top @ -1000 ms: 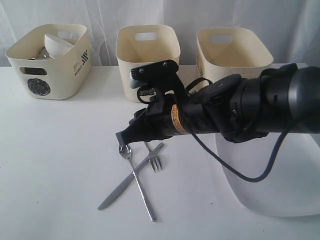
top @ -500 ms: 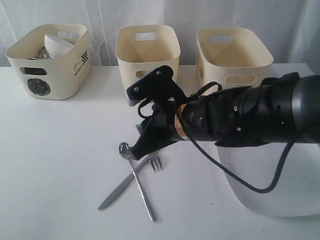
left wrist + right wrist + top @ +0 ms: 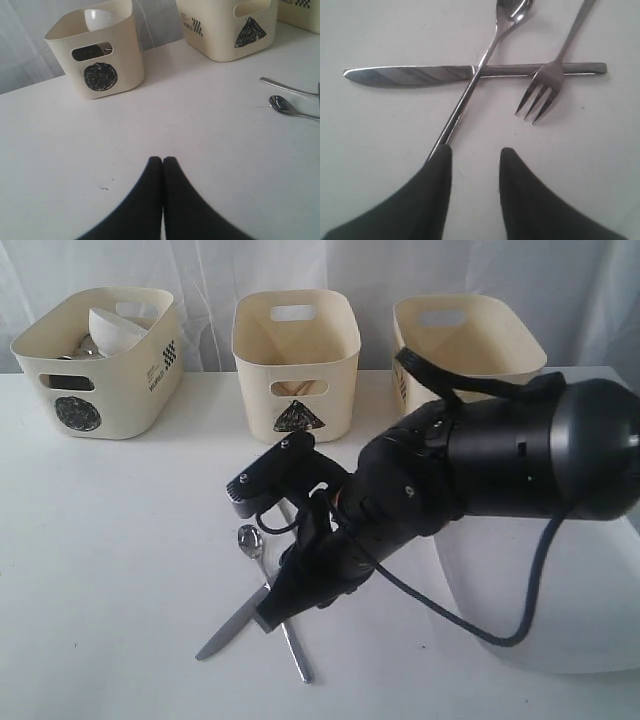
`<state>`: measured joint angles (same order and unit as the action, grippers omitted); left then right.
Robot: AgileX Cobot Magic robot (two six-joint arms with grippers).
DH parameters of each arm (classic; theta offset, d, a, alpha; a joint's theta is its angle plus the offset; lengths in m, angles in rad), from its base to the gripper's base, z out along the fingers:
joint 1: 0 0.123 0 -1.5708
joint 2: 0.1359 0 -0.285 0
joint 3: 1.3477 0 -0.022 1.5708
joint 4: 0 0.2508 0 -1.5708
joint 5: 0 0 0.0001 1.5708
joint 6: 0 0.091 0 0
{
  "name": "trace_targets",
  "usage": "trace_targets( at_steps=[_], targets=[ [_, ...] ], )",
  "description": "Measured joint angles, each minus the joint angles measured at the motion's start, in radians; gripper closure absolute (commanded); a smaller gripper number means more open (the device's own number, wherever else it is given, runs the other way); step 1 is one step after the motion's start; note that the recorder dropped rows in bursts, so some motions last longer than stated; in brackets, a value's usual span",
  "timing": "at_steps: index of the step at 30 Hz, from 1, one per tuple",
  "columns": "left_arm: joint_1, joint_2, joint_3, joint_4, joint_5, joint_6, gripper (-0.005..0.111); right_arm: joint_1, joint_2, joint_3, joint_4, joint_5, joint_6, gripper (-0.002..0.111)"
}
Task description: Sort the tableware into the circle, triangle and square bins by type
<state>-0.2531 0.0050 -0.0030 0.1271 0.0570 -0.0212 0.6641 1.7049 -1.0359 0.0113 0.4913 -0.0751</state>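
Note:
A steel knife (image 3: 410, 75), spoon (image 3: 485, 55) and fork (image 3: 547, 80) lie crossed on the white table. My right gripper (image 3: 475, 155) hangs low over them, open with bare table between its fingers. One fingertip (image 3: 442, 155) covers part of the spoon's handle. In the exterior view the right gripper (image 3: 268, 618) hides the fork, while the spoon (image 3: 252, 540) and knife (image 3: 228, 628) show. The circle bin (image 3: 95, 365) holds a white bowl (image 3: 115, 328). The triangle bin (image 3: 295, 365) stands in the middle. My left gripper (image 3: 163, 160) is shut and empty above bare table.
A third cream tub (image 3: 465, 345) stands at the back right, its front partly behind the arm. The large white square plate (image 3: 565, 620) lies at the right under the arm. A black cable (image 3: 500, 625) loops off the arm over the plate.
My right arm has swung down and toward the table's front, from over the spoon's bowl to its handle. The triangle mark is now uncovered. The cutlery has not moved.

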Motion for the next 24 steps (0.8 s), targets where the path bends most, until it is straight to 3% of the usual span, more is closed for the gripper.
trace_targets(
  at_steps=[3, 12, 24],
  targets=[
    [0.000, 0.000, 0.000, 0.000, 0.000, 0.000, 0.107, 0.000, 0.052, -0.049, 0.026, 0.041, -0.008, 0.068],
    [0.000, 0.000, 0.000, 0.000, 0.000, 0.000, 0.107, 0.000, 0.181, -0.168, 0.117, 0.110, -0.039, 0.068],
    [0.000, 0.000, 0.000, 0.000, 0.000, 0.000, 0.107, 0.000, 0.274, -0.181, 0.125, 0.107, -0.049, 0.068]
  ],
)
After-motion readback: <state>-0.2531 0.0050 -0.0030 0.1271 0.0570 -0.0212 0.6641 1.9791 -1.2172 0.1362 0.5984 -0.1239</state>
